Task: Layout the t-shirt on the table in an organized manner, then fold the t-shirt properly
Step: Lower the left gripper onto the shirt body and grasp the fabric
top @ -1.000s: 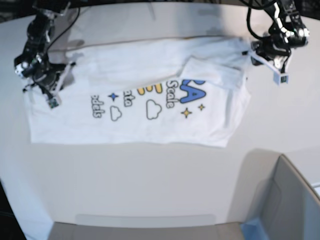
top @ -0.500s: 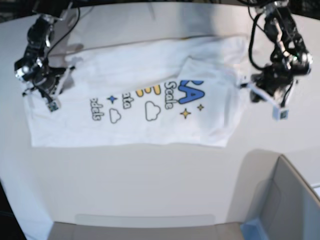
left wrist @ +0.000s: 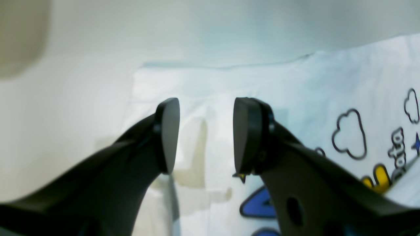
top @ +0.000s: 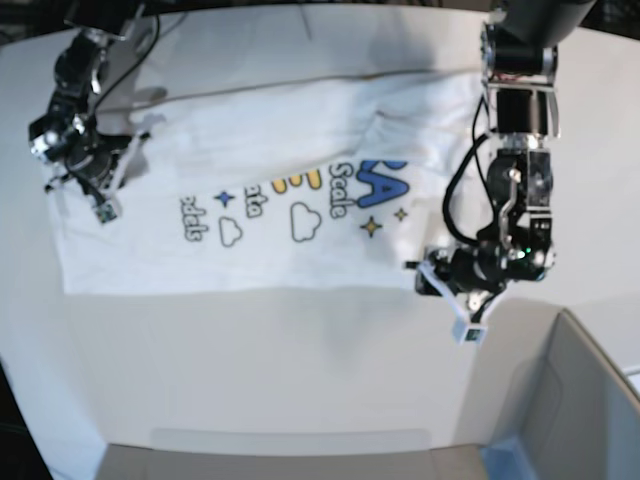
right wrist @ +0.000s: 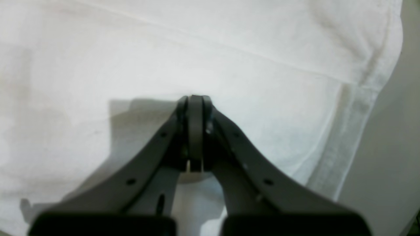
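T-shirt [top: 270, 190] lies flat on desk [top: 300, 360]. Left gripper [left wrist: 205, 131]: fingers spread over its near corner, holding nothing. Right gripper [right wrist: 195, 101]: fingers pressed together above the cloth's hem.

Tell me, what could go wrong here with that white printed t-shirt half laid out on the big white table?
1. The left gripper hangs open above the white cloth t-shirt's corner near the edge; closing there it might catch only a sliver, or miss and pinch nothing.
2. The right gripper is shut over the plain end; pulling could bunch that hem.
3. A fold lies across the blue-yellow lettering; folding now would likely trap it against the white table.
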